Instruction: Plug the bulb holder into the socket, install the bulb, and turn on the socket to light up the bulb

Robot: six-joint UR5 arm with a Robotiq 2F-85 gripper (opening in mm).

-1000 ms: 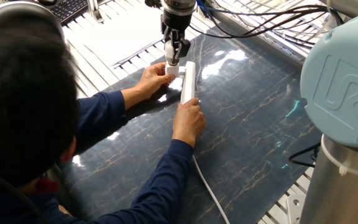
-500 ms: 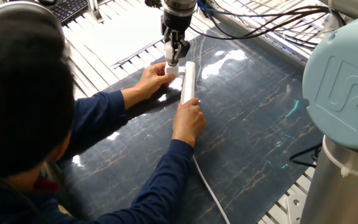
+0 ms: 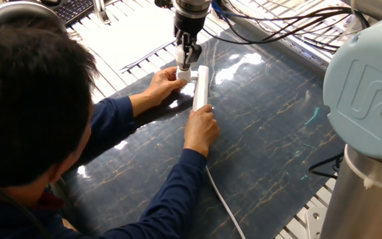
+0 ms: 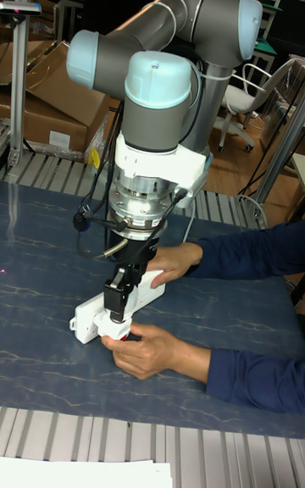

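The socket (image 3: 201, 85) is a long white strip lying on the dark mat, also in the tall fixed view (image 4: 140, 293). My gripper (image 3: 186, 65) (image 4: 115, 316) points straight down at the strip's far end. Its fingers are shut on the white bulb, just above a small white blocky piece, apparently the bulb holder (image 3: 184, 75) (image 4: 108, 329), right beside the strip. A person's left hand (image 3: 159, 84) cups that piece. The right hand (image 3: 201, 127) presses on the strip's near end. A red spot (image 4: 127, 337) shows under the gripper. The bulb shows between the fingers.
The person's head (image 3: 25, 99) and arms fill the left foreground. The strip's white cord (image 3: 221, 199) trails toward the front edge. My arm's grey base (image 3: 367, 133) stands at the right. Black cables (image 3: 277, 26) lie at the mat's far side.
The person's head has shifted up and to the right into the picture. My gripper, both hands and the strip have stayed where they were.
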